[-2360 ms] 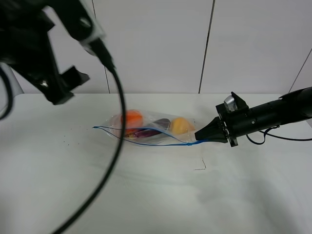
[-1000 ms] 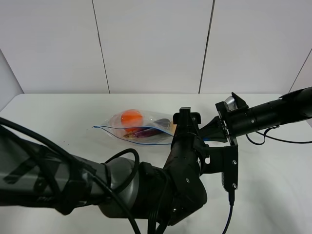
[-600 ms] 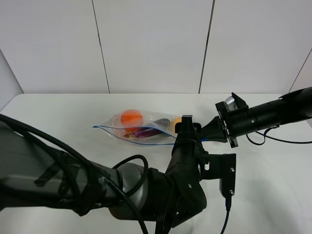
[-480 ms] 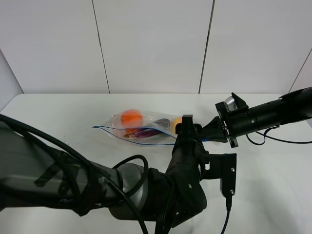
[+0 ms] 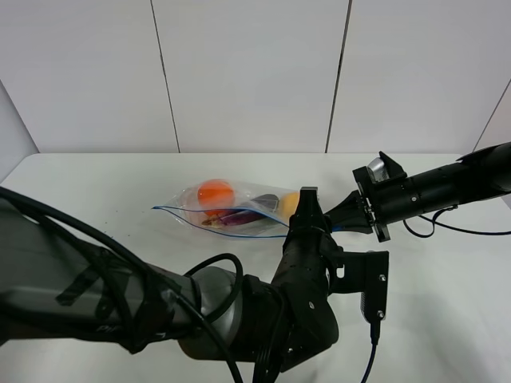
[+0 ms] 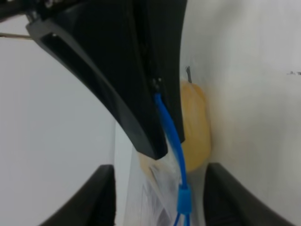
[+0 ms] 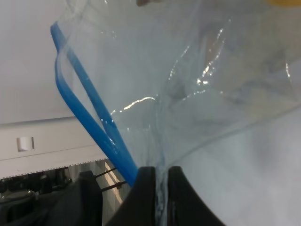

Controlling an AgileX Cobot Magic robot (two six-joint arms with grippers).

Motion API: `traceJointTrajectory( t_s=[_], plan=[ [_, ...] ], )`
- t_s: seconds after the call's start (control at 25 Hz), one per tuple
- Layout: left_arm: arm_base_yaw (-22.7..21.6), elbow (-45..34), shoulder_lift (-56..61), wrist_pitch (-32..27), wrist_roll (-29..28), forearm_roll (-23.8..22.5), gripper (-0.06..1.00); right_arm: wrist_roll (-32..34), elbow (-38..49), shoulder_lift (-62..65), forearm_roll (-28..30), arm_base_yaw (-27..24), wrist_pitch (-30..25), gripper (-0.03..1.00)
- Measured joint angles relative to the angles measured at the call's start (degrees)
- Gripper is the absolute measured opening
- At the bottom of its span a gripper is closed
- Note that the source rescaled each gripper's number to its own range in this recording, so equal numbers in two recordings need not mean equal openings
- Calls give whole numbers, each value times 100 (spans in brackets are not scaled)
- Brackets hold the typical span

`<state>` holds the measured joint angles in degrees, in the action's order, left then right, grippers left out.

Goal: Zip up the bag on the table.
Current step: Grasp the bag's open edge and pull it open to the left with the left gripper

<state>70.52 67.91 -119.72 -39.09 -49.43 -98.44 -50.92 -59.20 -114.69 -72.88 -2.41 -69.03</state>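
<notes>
bag, in the right gripper pinch: clear glossy creased plastic
zip strip: smooth blue plastic
table: matt white

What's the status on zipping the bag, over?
Right end effector shut on the bag. Left end effector open, astride the blue zip strip. Strip halves apart. Nothing seen blocking it.
</notes>
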Motion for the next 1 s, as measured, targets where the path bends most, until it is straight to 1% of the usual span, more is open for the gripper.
traceJointTrajectory(
  t_s=[0.16,0.4,0.72,0.84,1.0],
  plan=[
    [-39,0,0,170,0,0,41,0,0,0,0,0,0,0],
    [-135,0,0,177,0,0,41,0,0,0,37,0,0,0],
    [-152,0,0,184,0,-5,40,0,0,0,42,0,0,0],
    [-152,0,0,214,0,-5,33,0,0,0,42,0,0,0],
    [-152,0,0,367,24,79,18,0,0,0,42,0,0,0]
  ],
)
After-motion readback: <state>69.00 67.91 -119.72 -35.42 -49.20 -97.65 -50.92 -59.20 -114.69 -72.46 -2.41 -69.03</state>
